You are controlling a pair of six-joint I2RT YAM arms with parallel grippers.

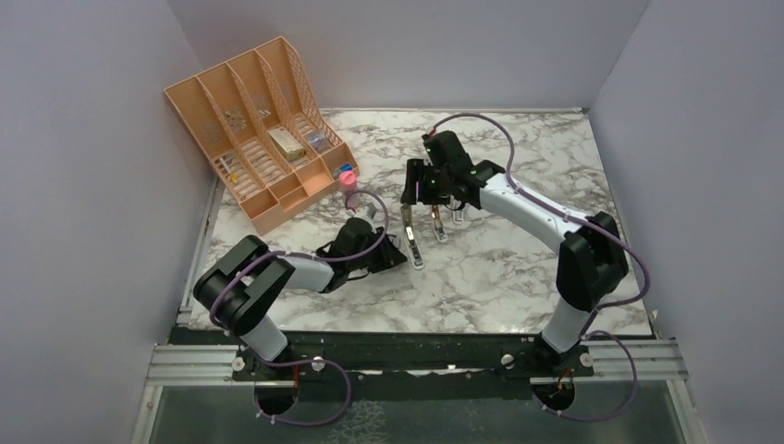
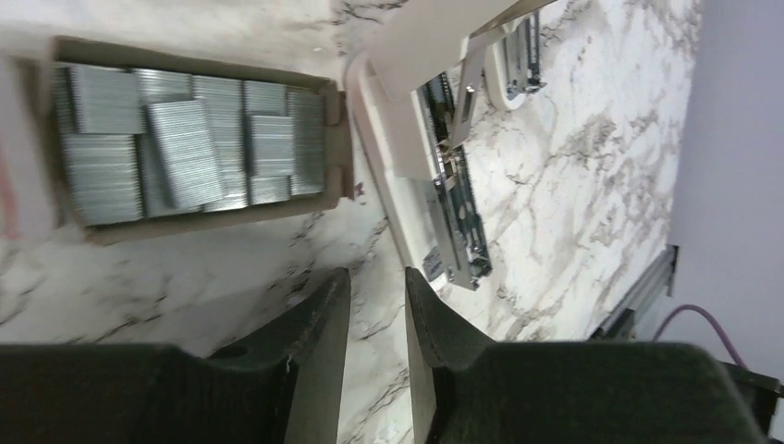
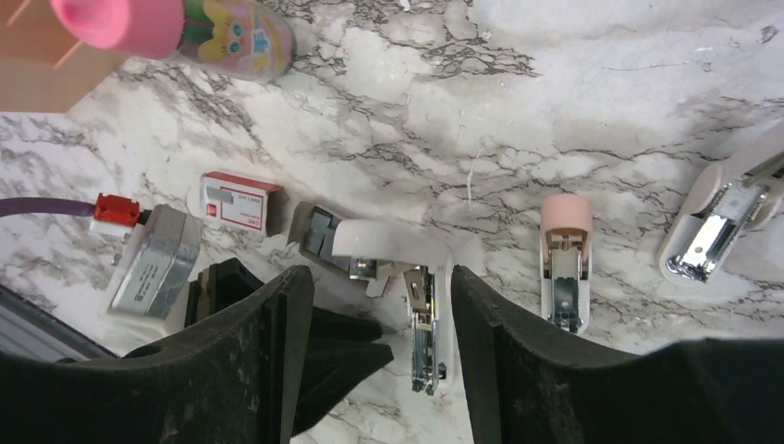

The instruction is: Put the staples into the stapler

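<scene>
1. Top external view: a white, grey-veined marble desk (image 1: 481,287) carries a peach slotted plastic file organiser (image 1: 250,120) at its far left corner. A pink-capped bottle (image 1: 349,178) stands just in front of the organiser. Both arms reach toward the middle of the desk.
2. Left wrist view: the left pincer (image 2: 377,301) hangs over bare marble. Its black fingers (image 2: 319,342) stand a narrow gap apart and grasp nothing.
3. Left wrist view: the silvery-grey strips of staples (image 2: 185,139) lie loosely stacked in a flat rectangular cardboard tray (image 2: 213,213) on the desk, beyond the fingertips.
4. Left wrist view: a long white plastic stapler (image 2: 398,129) lies just beside the tray's short end. It is swung open, with its metal magazine exposed.
5. Right wrist view: the right pincer (image 3: 379,287) is released, its fingers wide apart and grasping nothing. The open white stapler shows between them, lower down on the desk.
6. Right wrist view: a small red-and-white cardboard sleeve (image 3: 238,202) lies flat near the tray, next to the left arm's wrist.
7. Right wrist view: a small pink-tipped stapler (image 3: 566,268) and a second white stapler (image 3: 716,227) lie apart from the long one, metal uppermost.
</scene>
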